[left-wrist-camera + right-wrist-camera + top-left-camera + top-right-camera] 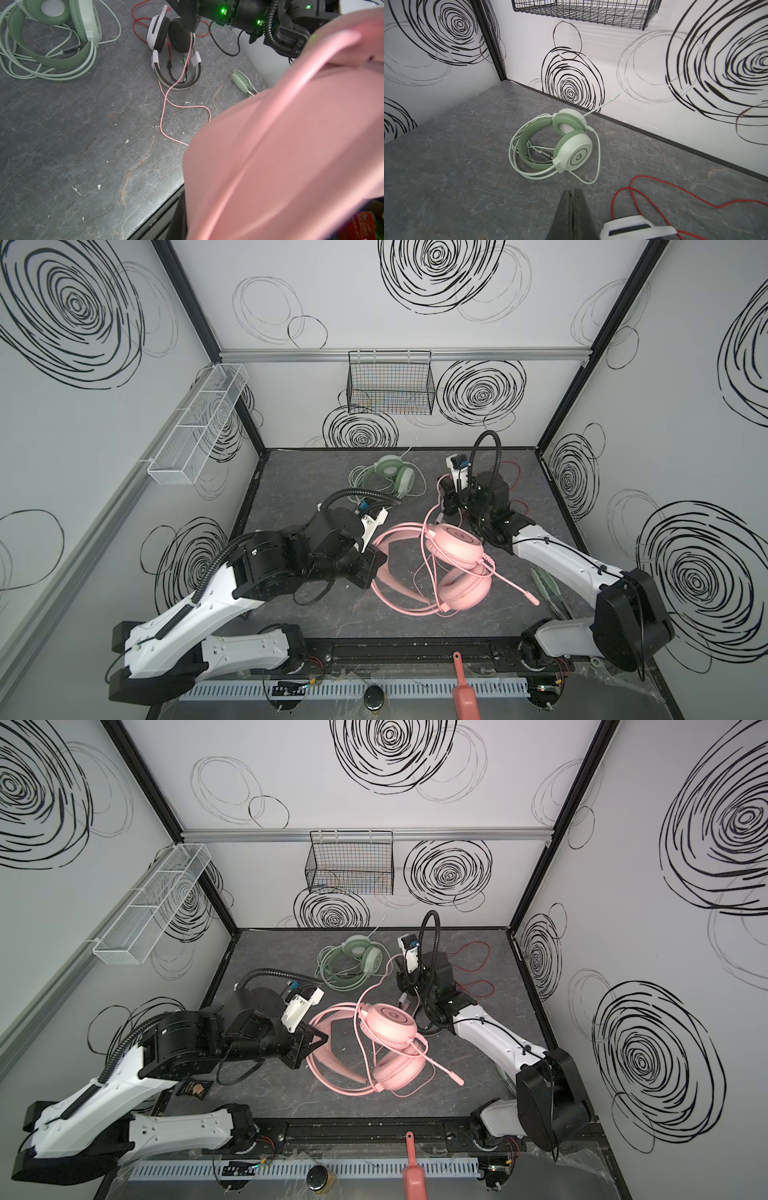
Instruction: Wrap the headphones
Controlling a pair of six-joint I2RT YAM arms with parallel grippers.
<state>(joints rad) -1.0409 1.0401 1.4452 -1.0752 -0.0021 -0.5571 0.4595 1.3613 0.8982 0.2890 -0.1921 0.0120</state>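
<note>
Two headsets lie on the desk [415,622] and a third is held above it. At the left, the left jaws look clenched on the band of the pink headset [459,546], above mid-desk. The mint headset [388,472] sits beyond it, far centre. The right jaws pinch the pink cable [191,106], which runs across the white-and-black headset [160,35] under that arm. Winding now could snag that headset and its red cable [718,207] and drag both along. Green tongs [240,81] lie near right.

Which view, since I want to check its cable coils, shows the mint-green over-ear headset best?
The right wrist view: the mint-green over-ear headset lies whole and unobstructed mid-frame, cable loops and microphone boom clear. In both top views it is small and far back; the left wrist view crops it at the frame's edge.
</note>
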